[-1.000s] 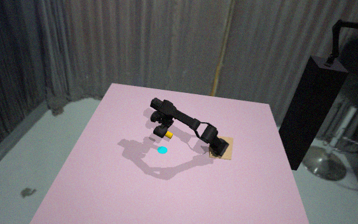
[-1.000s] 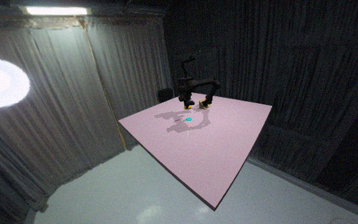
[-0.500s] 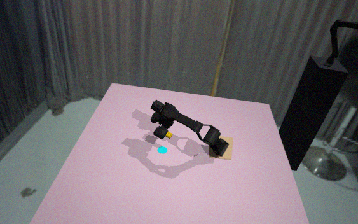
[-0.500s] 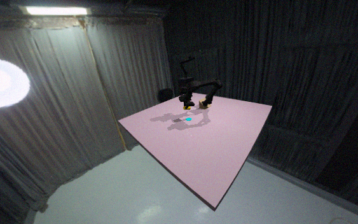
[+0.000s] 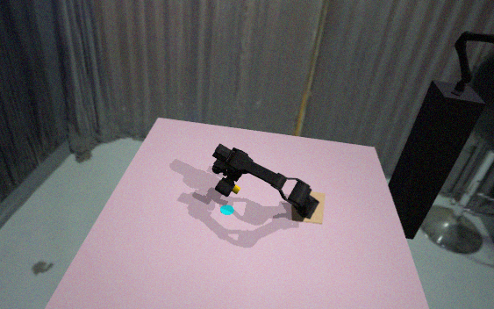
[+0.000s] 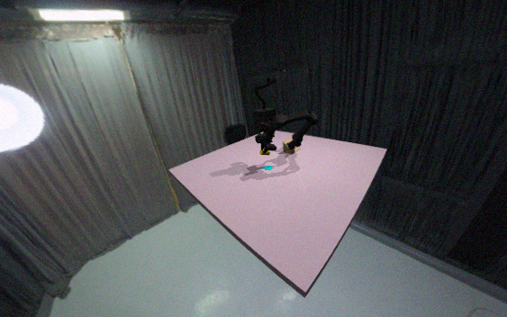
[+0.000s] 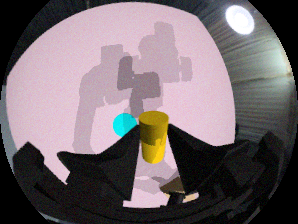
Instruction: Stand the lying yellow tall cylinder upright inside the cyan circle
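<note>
My hand [image 7: 150, 156] grips the yellow tall cylinder [image 7: 153, 137], its long axis pointing away from me; the cyan circle [image 7: 124, 124] lies just beyond, left.

Around the cyan circle [image 5: 226, 210] the pink table [image 5: 148, 263] shows only shadow. The gripper [image 5: 226, 188] (closed on the yellow cylinder [image 5: 236, 189]) hangs toward the far edge; the tan base plate [image 5: 317, 211] sits near the right edge.

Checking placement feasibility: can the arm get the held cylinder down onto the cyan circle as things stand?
Probably yes. The tool is shut on the cylinder, and the cyan circle lies uncovered close by on the table, with nothing between them.
</note>
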